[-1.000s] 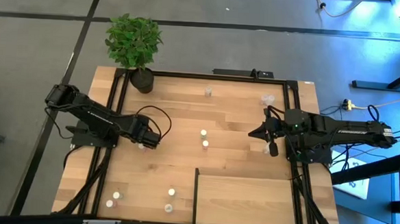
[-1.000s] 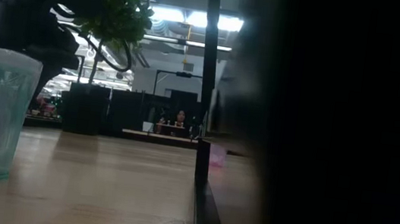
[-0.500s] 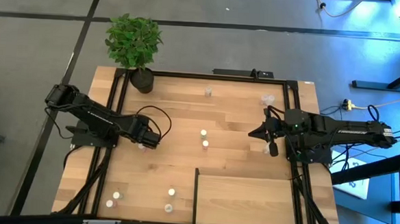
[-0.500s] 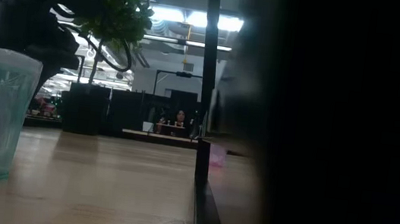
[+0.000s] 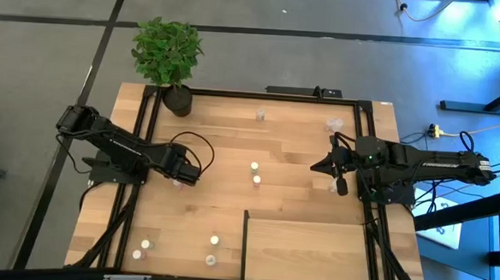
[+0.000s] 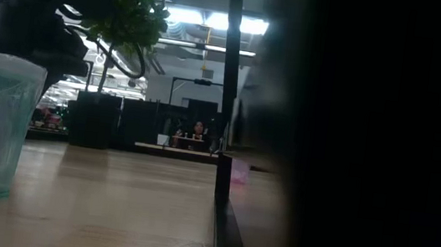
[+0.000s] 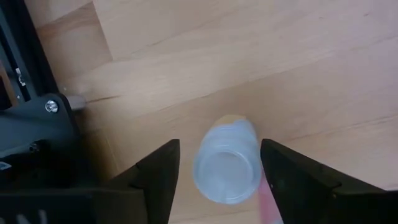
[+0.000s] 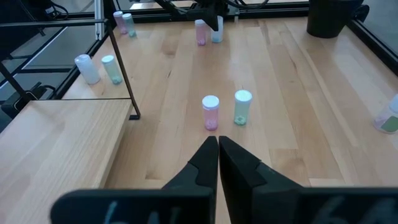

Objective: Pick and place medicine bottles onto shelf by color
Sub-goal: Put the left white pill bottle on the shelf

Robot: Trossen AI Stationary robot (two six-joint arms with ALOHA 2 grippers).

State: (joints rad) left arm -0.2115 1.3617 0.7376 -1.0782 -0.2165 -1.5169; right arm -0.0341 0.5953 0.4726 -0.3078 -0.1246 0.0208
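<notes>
While the left gripper [image 7: 217,171] straddles a clear bottle [image 7: 226,163] at table's nine o'clock, fingers apart, not gripping, right gripper [image 8: 217,155] pinched closed, empty, at three o'clock.

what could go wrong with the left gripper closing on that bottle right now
1. The left gripper straddles a translucent bottle with gaps on both sides; the bottle sits nearer one finger, so uneven contact might tip or push it.
2. A pinkish bottle stands right beside it and could get knocked or pinched along with it.
3. The right gripper waits shut at the table's right side, too far off to help.
</notes>
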